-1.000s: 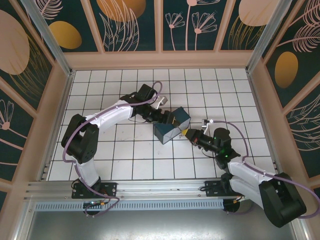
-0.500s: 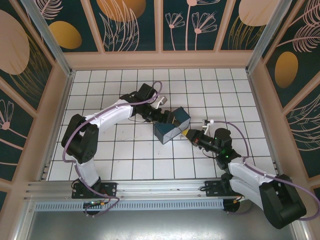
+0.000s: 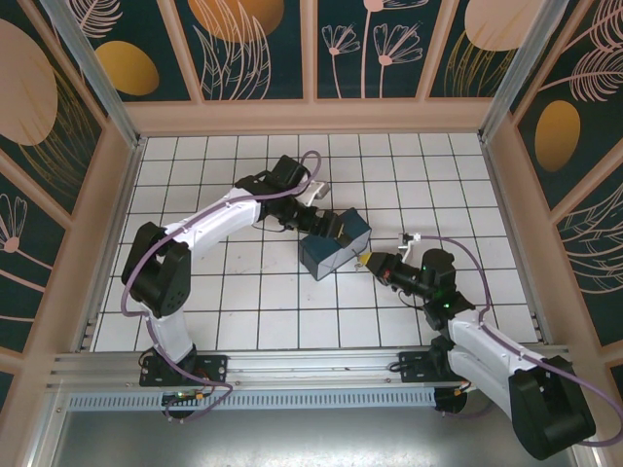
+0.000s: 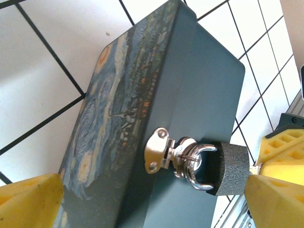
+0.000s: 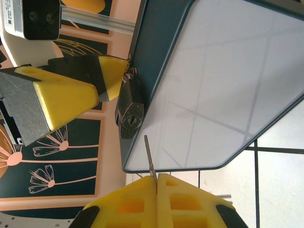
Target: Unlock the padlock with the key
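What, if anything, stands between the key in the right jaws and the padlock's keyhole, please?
Nothing visible does. The key, pinched in the right gripper, points at the keyhole end of the padlock, with only open air between its tip and the lock.

Left arm [image 3: 209, 226], right arm [image 3: 482, 341]: white links, black joint housings, lilac cable [image 3: 311, 154] each; ribbed yellow fingers [image 4: 273, 199]
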`<move>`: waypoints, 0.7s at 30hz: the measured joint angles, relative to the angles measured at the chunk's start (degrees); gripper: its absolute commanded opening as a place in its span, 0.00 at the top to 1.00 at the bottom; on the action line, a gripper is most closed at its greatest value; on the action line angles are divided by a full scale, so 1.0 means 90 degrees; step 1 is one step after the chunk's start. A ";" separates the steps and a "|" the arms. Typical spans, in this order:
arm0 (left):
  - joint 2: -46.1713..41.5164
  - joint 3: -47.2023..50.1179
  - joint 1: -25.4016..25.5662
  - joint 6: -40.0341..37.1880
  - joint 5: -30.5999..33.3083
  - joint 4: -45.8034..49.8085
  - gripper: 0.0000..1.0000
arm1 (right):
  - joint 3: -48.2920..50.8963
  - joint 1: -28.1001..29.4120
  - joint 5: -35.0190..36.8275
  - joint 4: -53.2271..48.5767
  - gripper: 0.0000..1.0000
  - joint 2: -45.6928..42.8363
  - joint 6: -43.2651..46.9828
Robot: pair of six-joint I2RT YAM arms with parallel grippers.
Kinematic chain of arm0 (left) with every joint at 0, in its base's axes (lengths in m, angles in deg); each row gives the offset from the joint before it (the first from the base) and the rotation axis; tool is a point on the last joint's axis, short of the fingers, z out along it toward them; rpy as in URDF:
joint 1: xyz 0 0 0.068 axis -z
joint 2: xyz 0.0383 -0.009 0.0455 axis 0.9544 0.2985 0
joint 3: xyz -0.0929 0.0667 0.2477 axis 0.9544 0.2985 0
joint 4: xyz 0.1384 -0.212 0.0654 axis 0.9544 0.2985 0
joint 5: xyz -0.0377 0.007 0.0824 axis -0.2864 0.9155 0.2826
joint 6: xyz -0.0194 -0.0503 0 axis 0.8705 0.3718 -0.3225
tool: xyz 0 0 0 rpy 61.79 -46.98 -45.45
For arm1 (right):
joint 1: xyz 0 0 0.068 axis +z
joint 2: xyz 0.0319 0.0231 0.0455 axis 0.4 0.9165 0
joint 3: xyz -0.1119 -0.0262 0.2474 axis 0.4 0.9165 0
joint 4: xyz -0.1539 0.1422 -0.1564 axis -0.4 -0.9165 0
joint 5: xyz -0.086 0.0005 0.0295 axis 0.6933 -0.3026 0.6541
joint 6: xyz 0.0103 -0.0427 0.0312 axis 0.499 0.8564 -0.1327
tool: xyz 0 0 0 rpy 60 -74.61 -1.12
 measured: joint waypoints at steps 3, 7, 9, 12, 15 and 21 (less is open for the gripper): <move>0.0068 -0.0051 0.0100 -0.0102 0.0073 0.0070 0.02 | -0.0024 -0.0002 -0.0024 0.0053 1.00 0.0114 0.0000; 0.0155 -0.0058 0.0197 -0.0172 0.0100 0.0117 0.02 | -0.0078 -0.0002 -0.0046 0.0066 1.00 0.0163 0.0000; 0.0189 -0.0058 0.0223 -0.0194 0.0117 0.0124 0.02 | -0.0092 -0.0002 -0.0049 0.0087 1.00 0.0163 0.0000; 0.0206 -0.0058 0.0228 -0.0197 0.0117 0.0121 0.04 | -0.0102 -0.0002 -0.0051 0.0100 1.00 0.0163 0.0000; 0.0211 -0.0058 0.0231 -0.0214 0.0114 0.0119 0.05 | -0.0117 -0.0002 -0.0051 0.0097 1.00 0.0165 0.0005; 0.0211 -0.0051 0.0231 -0.0214 0.0112 0.0114 0.06 | -0.0168 -0.0002 -0.0092 0.0177 1.00 0.0357 0.0024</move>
